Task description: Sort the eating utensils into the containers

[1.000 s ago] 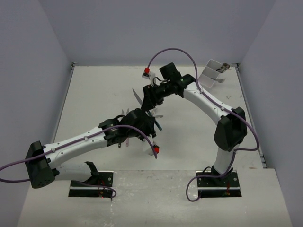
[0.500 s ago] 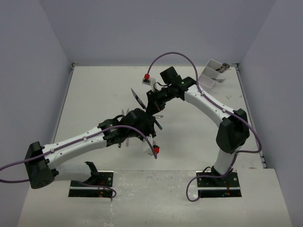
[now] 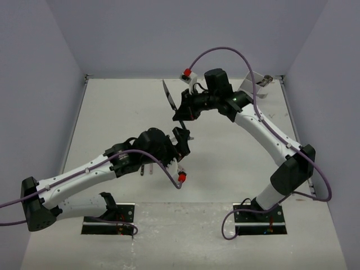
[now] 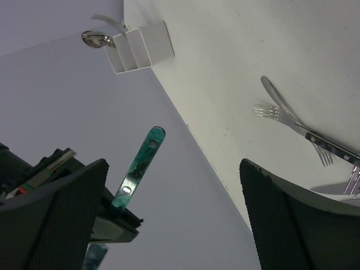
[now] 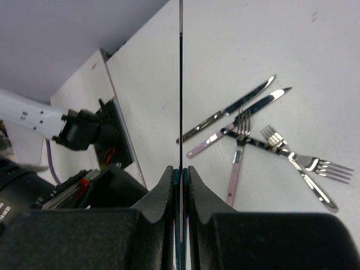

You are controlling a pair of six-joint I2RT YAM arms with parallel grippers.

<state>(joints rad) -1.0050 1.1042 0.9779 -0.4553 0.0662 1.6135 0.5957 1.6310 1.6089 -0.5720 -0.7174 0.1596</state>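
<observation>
Green-handled knife (image 3: 167, 94) held aloft, blade tilted up. Forks (image 5: 304, 163), two knives (image 5: 247, 95), pink-handled fork (image 5: 236, 163) jumbled mid-table. White bin (image 3: 251, 87) in far right corner, spoon (image 3: 265, 80) sticking out.

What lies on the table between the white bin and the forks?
Nothing; the left wrist view shows bare table between the bin and the forks.

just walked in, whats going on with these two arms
The right claw is shut on a green-handled knife, holding it up off the table. The left claw is open and empty, hanging near the other forks and knives that lie loose on the table. The white bin sits in the far right corner with a spoon in it, so most of the sorting is not yet done.
</observation>
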